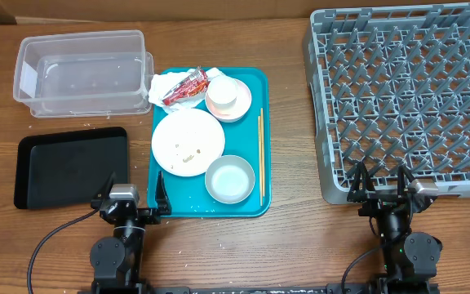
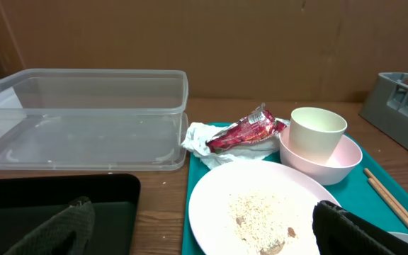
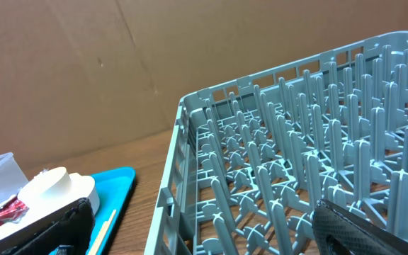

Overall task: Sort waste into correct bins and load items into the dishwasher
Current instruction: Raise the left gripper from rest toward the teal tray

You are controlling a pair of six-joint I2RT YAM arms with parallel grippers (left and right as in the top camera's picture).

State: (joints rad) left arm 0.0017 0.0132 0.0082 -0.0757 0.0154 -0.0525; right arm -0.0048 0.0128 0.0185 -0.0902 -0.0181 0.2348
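Grey plastic dish rack (image 1: 406, 98), large and square with a grid of upright pegs, sits at the right of the wooden table (image 1: 292, 245). At its near edge hangs the right gripper (image 1: 380, 178), its jaws spread wide and holding nothing. The left gripper (image 1: 135, 188) is likewise wide and empty. One of its fingers is over the near right corner of the shallow black rectangular tray (image 1: 64, 167), the other over the near left corner of the teal serving tray (image 1: 243, 135). Behind the black tray stands the clear rectangular plastic tub (image 1: 84, 77).

All the dishes lie on the teal tray. A flat pale round plate (image 1: 178, 131) has whitish crumbs (image 2: 257, 212) scattered on it, and a small pale bowl (image 1: 230, 180) sits nearer the arms. At the far side is a pinkish round dish (image 1: 241, 106) with a small pale cup (image 1: 221, 93) standing upright in it. Just left of that dish, at the tray's far left corner, a red snack wrapper (image 1: 188, 85) rests on a crumpled white paper napkin (image 1: 161, 90). Thin wooden chopsticks (image 1: 260, 155) lie along the tray's right side.
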